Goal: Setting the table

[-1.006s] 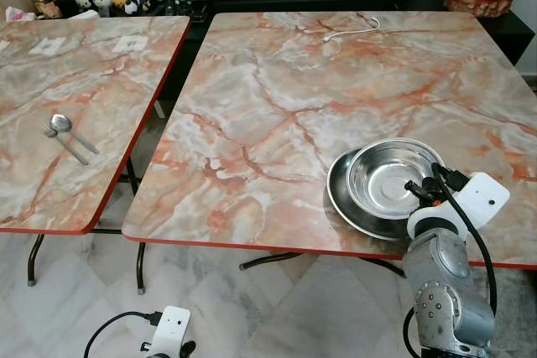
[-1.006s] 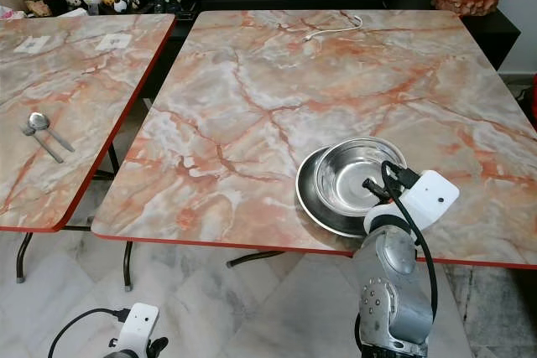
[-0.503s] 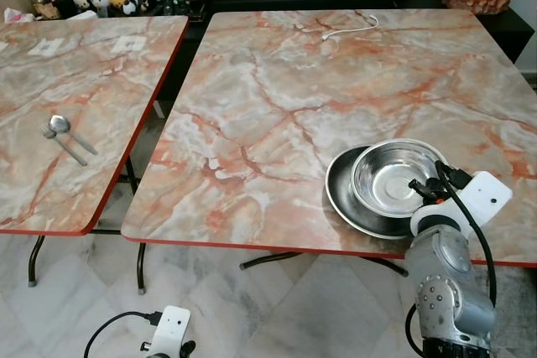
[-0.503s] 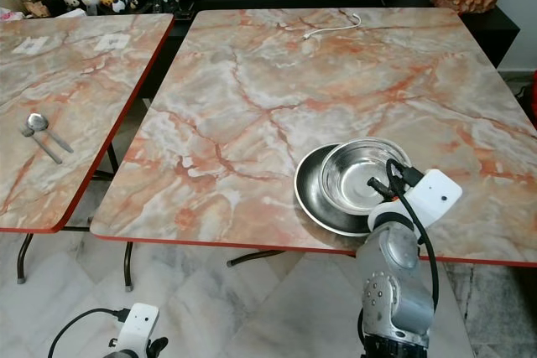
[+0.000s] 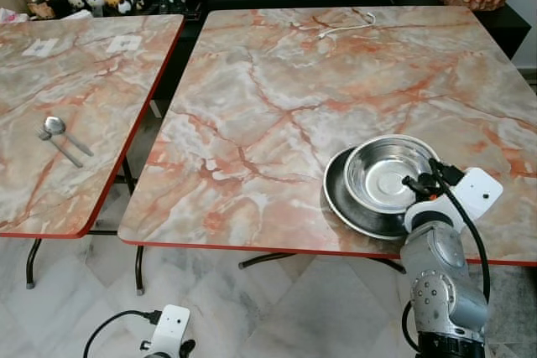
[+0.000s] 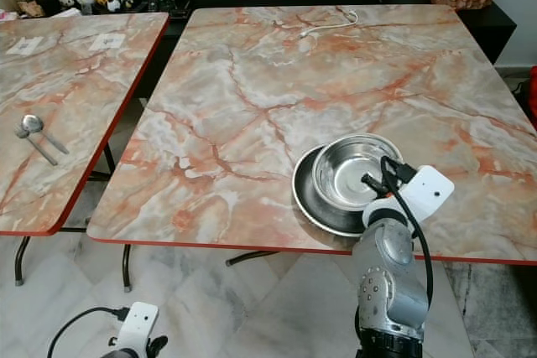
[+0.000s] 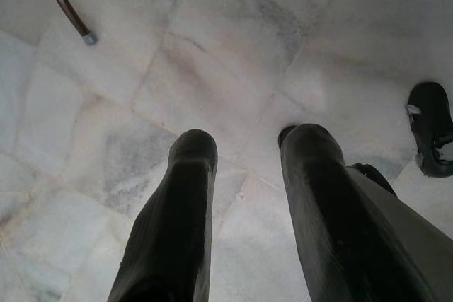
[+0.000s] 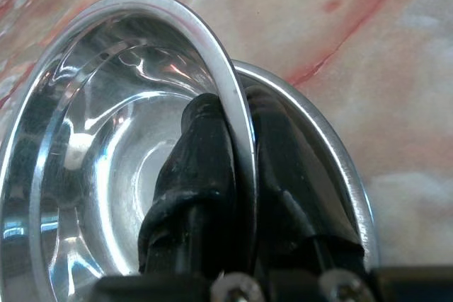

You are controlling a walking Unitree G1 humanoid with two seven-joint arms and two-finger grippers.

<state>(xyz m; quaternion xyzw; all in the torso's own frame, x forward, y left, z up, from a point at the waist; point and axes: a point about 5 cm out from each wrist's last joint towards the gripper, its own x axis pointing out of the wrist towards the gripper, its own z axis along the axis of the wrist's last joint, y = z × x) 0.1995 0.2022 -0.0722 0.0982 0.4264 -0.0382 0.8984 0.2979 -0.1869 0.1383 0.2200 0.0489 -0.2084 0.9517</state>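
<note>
Two pieces of the setting are already on the near table (image 5: 277, 81): a steel bowl (image 5: 388, 173) sitting inside a wider steel plate (image 5: 342, 199), close to the table's front edge. My right gripper (image 8: 237, 167) has its two black fingers pinched shut on the bowl's rim, one finger inside the bowl and one outside over the plate, so I judge the bowl is either just being set down or about to be shifted; either way it is not yet released. Well off to the gripper's left, on the second table (image 5: 75, 64), a spoon (image 5: 60, 129) and what looks like a fork (image 5: 59, 147) lie together, apart from the bowl and plate, so by my reading the cutlery is yet to be brought over and the job is perhaps halfway. A white cable (image 5: 348, 25) lies at the far side of the near table, well beyond the gripper. From the head cameras I get the layout, but the wrist housing hides the actual grip; the right wrist camera gives me that, showing the rim clamped between the fingers. My left gripper (image 7: 241, 196) hangs idle high above the marble floor (image 7: 177, 61), fingers parted and holding nothing, with a table leg's foot (image 7: 86, 36) beyond it.
</note>
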